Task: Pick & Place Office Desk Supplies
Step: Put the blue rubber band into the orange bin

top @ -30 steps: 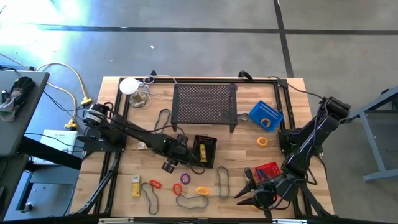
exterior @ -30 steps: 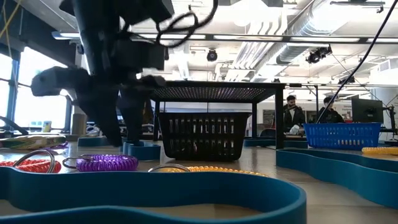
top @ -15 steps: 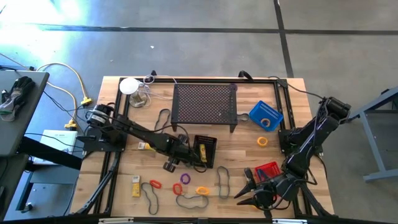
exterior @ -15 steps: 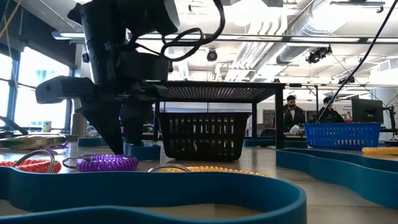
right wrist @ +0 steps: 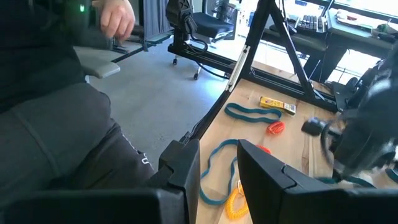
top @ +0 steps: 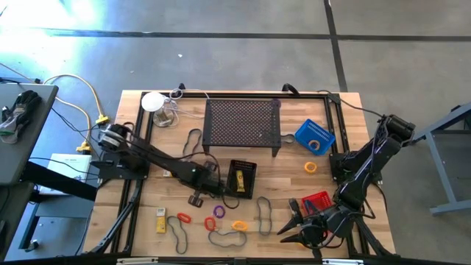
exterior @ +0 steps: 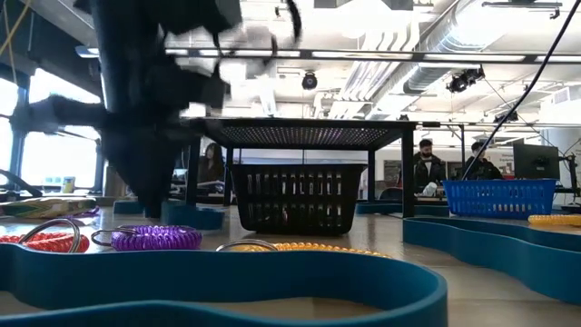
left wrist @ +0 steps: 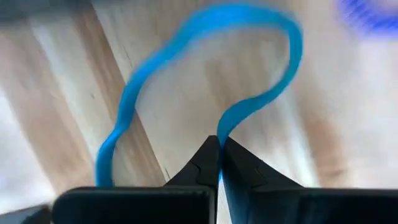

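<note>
My left gripper point(top: 210, 184) stands just left of the black mesh basket point(top: 243, 179), pointing steeply down and shut on a thin blue rubber-band loop point(left wrist: 205, 37). A yellow packet point(top: 238, 179) lies in that basket. On the wood toward the near edge lie another yellow packet point(top: 160, 219), red point(top: 182, 218), purple point(top: 218, 212) and orange point(top: 239, 225) rings, and several band loops point(top: 227, 238). A yellow ring point(top: 310, 167) lies right of centre. My right gripper point(top: 288, 230) waits at the near right, open, with nothing between its fingers point(right wrist: 186, 165). My left gripper pinches one strand of the blue band point(left wrist: 219, 132) between its two fingertips, coming from above and pointing steeply down. The rest of the loop spreads away from the fingers over the wood. The picture is blurred, so I cannot tell whether the loop is lifted off the table.
A large black perforated stand point(top: 241, 124) rises at the far middle, with a blue basket point(top: 315, 136) to its right and a red basket point(top: 318, 202) beside my right arm. A black frame rail point(top: 140, 184) edges the table. A person sits beyond the table's near edge point(right wrist: 56, 124).
My left gripper has shut on the blue band; its fingers stood apart astride the band a moment ago. It has then gone a little toward the table's left edge, blurred with motion.
</note>
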Controlling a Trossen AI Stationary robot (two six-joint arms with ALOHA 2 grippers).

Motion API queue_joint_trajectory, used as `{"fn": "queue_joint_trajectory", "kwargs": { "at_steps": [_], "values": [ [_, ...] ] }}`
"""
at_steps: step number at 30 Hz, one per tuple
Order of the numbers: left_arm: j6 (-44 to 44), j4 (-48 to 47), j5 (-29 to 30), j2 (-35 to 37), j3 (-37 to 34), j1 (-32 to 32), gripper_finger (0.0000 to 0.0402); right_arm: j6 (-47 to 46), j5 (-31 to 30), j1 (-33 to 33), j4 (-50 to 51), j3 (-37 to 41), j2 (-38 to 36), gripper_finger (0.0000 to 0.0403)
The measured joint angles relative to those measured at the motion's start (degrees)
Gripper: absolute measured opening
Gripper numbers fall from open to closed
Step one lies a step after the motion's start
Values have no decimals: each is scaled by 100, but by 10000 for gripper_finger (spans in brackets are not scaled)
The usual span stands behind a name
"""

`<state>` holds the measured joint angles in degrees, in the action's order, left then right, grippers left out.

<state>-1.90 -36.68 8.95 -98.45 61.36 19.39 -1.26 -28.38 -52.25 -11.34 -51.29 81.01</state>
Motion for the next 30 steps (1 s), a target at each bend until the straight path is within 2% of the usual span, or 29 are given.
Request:
{"fn": "queue_joint_trajectory", "kwargs": {
  "at_steps": [4, 7, 12, 19, 21, 24, 27, 30],
  "values": [
    [734, -86, -82, 511, 22, 164, 2, 0, 2, 2, 10, 0, 0, 94],
    [1446, -53, -437, 873, 66, 249, 2, 30, 0, 6, 35, 0, 0, 94],
    [2001, -52, -838, 1346, 281, 457, 1, 341, 13, 83, 44, 0, 0, 94],
    [2018, 100, -952, 1656, 961, 811, 1, 742, 11, 425, -234, 0, 0, 94],
    [1936, 403, -983, 1652, 1140, 878, 1, 578, 5, 586, -452, 0, 0, 94],
    [1875, 903, -1267, 1622, 1251, 903, 1, -173, 2, 908, -732, 0, 0, 96],
    [1877, 1278, -1460, 1619, 1250, 884, 1, -628, -7, 1195, -706, 0, -2, 115],
    [1940, 1393, -1290, 1619, 1250, 878, 1, -625, 27, 1355, -697, 2, -1, 150]
  ]
}}
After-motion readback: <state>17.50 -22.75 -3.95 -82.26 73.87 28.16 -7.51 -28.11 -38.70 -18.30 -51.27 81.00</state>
